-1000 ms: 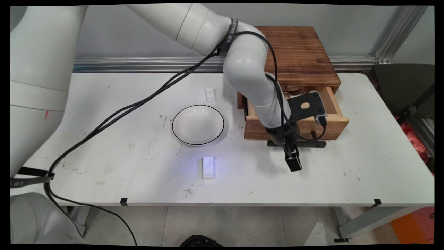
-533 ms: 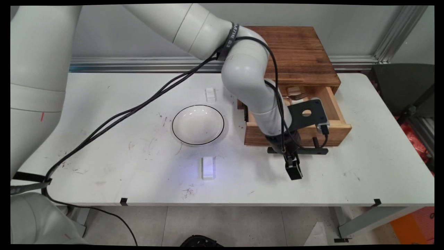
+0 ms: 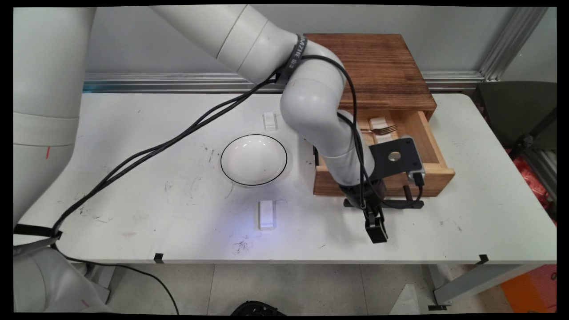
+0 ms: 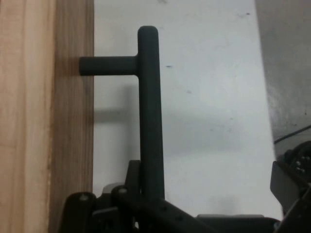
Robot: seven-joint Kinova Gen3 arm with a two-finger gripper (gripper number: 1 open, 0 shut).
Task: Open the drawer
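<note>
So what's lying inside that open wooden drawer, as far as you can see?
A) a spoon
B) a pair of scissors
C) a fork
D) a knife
C: in the main view a fork with its prongs showing lies in the open drawer of the wooden box, just behind the arm's black camera bracket.

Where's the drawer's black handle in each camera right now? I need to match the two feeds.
Main view: the black handle runs as a bar along the front of the open wooden drawer, right of centre, partly hidden by the wrist.
Hand view: the handle stands upright in the middle, rising from the linkage at the bottom edge.
Shared landmark: the drawer's wooden front, a brown band down the hand view's left side.
</note>
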